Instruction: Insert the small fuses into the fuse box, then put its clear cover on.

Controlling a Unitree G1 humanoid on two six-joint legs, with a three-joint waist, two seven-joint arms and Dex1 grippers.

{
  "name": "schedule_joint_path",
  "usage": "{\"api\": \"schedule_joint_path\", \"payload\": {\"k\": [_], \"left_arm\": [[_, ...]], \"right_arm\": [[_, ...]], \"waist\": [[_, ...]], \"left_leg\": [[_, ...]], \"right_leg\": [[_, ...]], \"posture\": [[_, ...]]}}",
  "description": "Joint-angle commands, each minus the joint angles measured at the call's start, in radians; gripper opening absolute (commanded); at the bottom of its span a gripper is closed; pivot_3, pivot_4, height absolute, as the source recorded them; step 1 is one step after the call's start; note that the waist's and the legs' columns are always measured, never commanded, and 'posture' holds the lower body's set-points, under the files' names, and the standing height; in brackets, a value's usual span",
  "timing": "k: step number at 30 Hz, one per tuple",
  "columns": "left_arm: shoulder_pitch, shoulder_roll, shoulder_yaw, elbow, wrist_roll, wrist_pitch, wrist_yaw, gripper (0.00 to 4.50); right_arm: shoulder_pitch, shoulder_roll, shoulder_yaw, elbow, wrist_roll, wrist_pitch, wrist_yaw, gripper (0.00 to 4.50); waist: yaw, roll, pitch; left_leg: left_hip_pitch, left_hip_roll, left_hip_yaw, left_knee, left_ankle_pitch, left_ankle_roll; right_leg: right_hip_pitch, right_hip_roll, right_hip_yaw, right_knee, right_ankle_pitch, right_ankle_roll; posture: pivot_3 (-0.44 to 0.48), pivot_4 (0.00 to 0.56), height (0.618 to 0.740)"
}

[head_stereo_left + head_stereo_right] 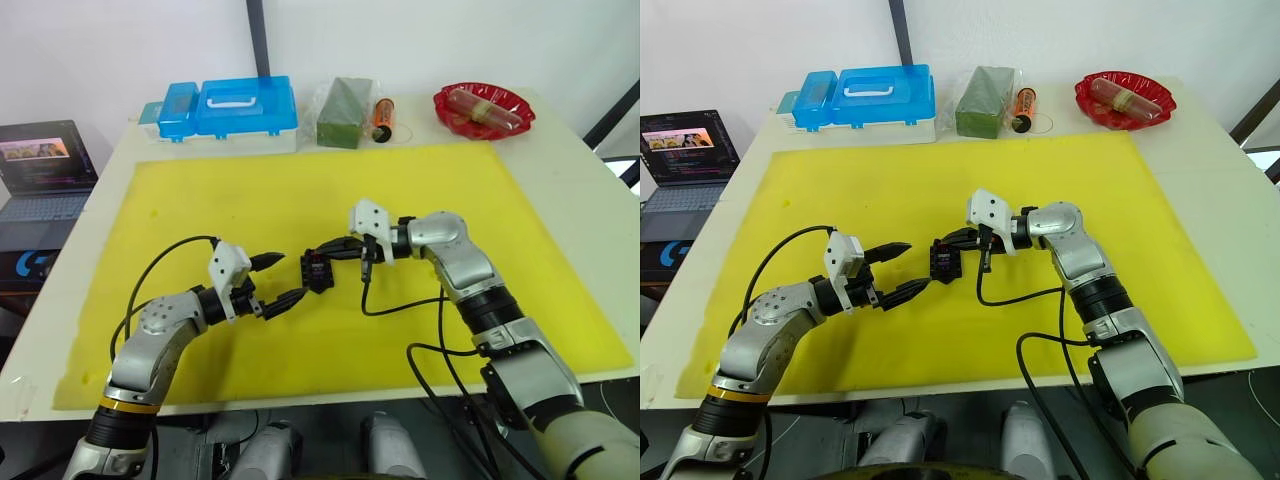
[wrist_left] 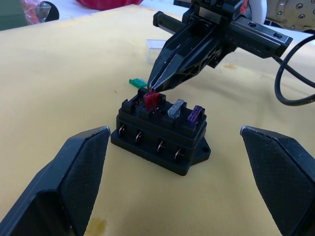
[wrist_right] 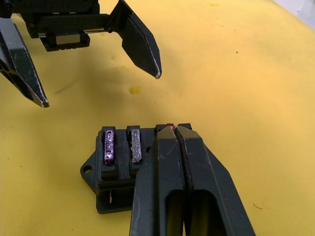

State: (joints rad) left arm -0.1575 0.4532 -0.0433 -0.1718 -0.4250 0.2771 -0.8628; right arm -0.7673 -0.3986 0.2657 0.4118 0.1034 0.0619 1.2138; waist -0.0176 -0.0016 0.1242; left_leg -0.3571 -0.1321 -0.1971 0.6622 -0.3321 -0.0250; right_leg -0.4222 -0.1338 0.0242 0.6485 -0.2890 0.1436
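Pressing a red fuse (image 2: 150,99) into the fuse box (image 2: 160,135), the right pincer (image 2: 153,88) has its 2 fingers squeezed together on the little chip, tips right at the box's top face. The left pincer (image 1: 285,278) sits just beside the box on the side toward the worktop's left edge, fingers spread wide and holding nothing.

To my eye the red one is not fully seated: it stands a bit proud and slightly tilted next to the 2 already home. Doing this well means keeping the chip square to its slot and pushing straight down rather than at a slant, so the blades do not bind. The box is light and could skid on the yellow mat (image 1: 480,200), so bringing the spread left pincer in to steady it would be sensible. Letting go only once the red top sits level with its neighbours seems right.

The fuse box is a small black block with a row of 4 slots and a mounting ear at one end, lying near the middle of the mat, closer to the worktop's front edge than its back. A greyish fuse (image 2: 175,108) and a purple fuse (image 2: 196,114) sit upright in adjacent slots. A green fuse (image 2: 137,83) lies loose on the mat just behind the box, and the clear cover (image 2: 156,46) rests further back.
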Motion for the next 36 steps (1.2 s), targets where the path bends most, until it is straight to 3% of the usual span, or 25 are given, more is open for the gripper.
{"api": "schedule_joint_path", "payload": {"k": [1,36], "left_arm": [[-0.002,0.011,0.026,-0.039,-0.013,-0.005,0.004,4.50],[0.019,0.024,0.031,-0.055,-0.014,0.001,0.012,4.50]], "right_arm": [[0.012,-0.010,0.011,-0.006,-0.014,0.009,0.006,0.02],[0.040,-0.038,0.088,0.013,-0.098,0.099,-0.011,0.02]], "waist": [[0.000,0.000,0.000],[0.003,0.000,-0.001]], "left_leg": [[0.000,0.000,0.000,0.000,0.000,0.000],[0.002,0.000,0.000,0.000,0.000,0.000]], "right_leg": [[0.000,0.000,0.000,0.000,0.000,0.000],[0.002,0.000,0.000,0.000,0.000,0.000]], "posture": [[0.000,0.150,0.740],[0.000,0.150,0.740]]}}
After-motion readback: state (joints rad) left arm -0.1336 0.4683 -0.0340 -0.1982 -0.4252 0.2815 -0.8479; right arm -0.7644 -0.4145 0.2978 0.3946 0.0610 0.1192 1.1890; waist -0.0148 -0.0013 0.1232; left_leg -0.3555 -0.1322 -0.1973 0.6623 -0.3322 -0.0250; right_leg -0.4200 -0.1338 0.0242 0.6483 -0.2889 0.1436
